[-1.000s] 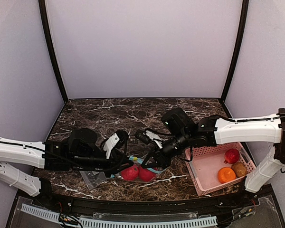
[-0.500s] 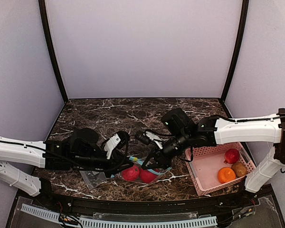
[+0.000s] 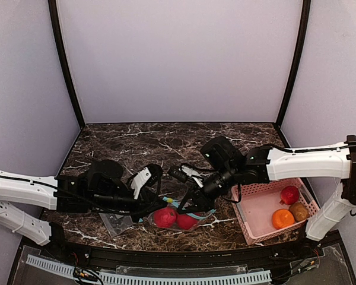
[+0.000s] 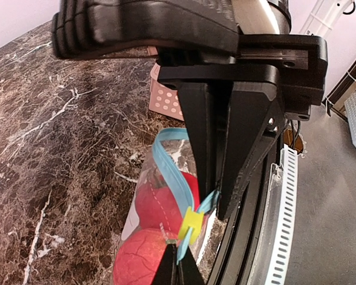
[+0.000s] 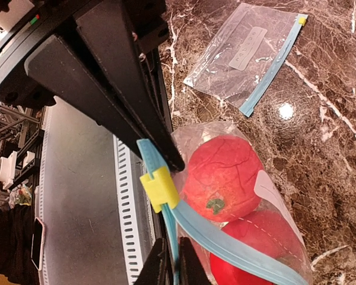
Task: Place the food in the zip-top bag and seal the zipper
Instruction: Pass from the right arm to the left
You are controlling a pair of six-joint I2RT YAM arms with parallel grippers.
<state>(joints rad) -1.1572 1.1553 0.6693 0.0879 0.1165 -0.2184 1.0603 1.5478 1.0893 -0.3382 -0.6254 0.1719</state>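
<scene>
Zip-top bag [image 3: 179, 219] lies at the desk's [image 3: 118, 142] near edge, two red fruits [image 3: 165, 217] inside, shifted slightly rightward within the last second. Left fingers [image 4: 165, 272] and right fingers [image 5: 157, 268] are both clenched on its zipper strip beside the yellow slider [image 5: 160, 187]. Judgement: sealing underway, though an orange fruit [image 3: 282, 218] remains in the basket [image 3: 258, 208].

Lower red fruit [image 5: 253, 244] cropped (bottom edge).

The counter [image 3: 136, 139] is dark marble-look stone with white veins, polished and shiny. The zip-top bag [image 5: 267, 191] is thin, clear, crinkled plastic film with a smooth blue zipper strip [image 5: 225, 243] and a yellow plastic slider [image 5: 160, 186]. The red fruits [image 5: 222, 177] look smooth and faintly glossy. The fingers [image 5: 107, 77] are matt black plastic.
</scene>
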